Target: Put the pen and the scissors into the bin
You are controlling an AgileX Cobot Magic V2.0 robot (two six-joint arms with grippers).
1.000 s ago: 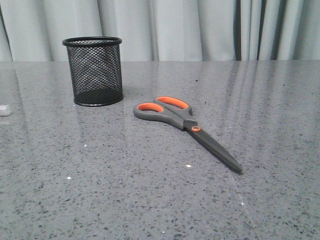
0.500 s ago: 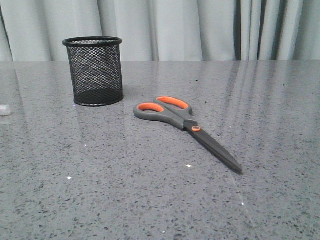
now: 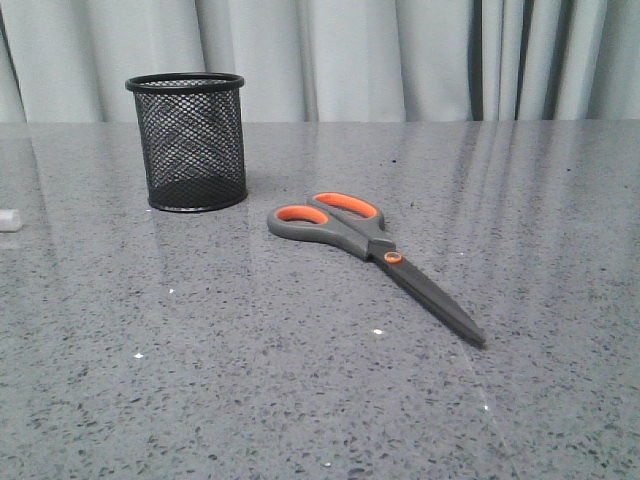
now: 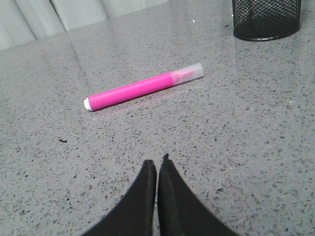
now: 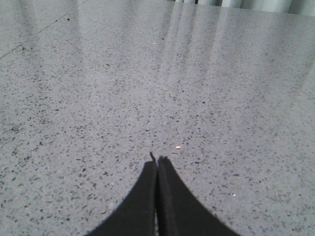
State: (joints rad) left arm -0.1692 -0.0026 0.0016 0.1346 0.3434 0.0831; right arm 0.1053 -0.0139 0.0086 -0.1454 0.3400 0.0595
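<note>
The scissors [image 3: 372, 250] lie flat mid-table in the front view, orange-lined handles toward the bin, dark blades pointing to the near right. The bin [image 3: 187, 140], a black wire-mesh cup, stands upright at the back left and looks empty; its base also shows in the left wrist view [image 4: 266, 19]. The pink pen [image 4: 142, 88] lies flat on the table in the left wrist view, pale cap toward the bin; only its white end [image 3: 8, 220] shows at the left edge of the front view. My left gripper [image 4: 157, 164] is shut and empty, a short way from the pen. My right gripper [image 5: 157, 162] is shut and empty over bare table.
The grey speckled table [image 3: 300, 400] runs back to pale curtains [image 3: 400, 50]. Neither arm shows in the front view.
</note>
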